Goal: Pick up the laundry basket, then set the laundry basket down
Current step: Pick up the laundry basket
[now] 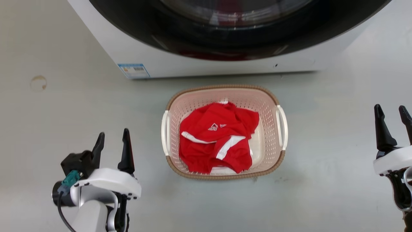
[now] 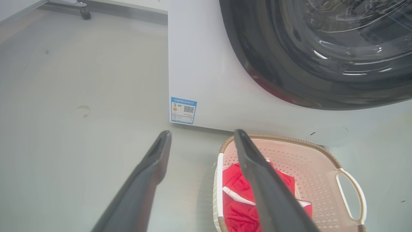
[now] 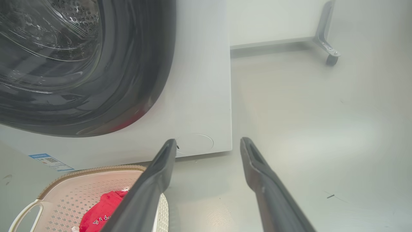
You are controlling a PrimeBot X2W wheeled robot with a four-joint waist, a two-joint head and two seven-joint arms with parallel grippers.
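Laundry basket (image 1: 268,106) rests between both spread jaws, touching neither.

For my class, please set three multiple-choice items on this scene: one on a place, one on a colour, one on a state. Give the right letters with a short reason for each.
1. Where is the laundry basket?
A. On the floor, just in front of the washer
B. Inside the drum
C. Lifted between the two arms

2. What colour is the garment in the basket?
A. Blue
B. Red with white stripes
C. All black

3. What state are the left gripper and right gripper in?
A. Both shut on the basket
B. Left shut on the garment, right open
C. Both open, apart from the basket

Answers:
1 A: the head view shows the basket on the floor below the washer's front.
2 B: the cloth is red with white bands.
3 C: each pair of fingers is spread, with bare floor between it and the basket.
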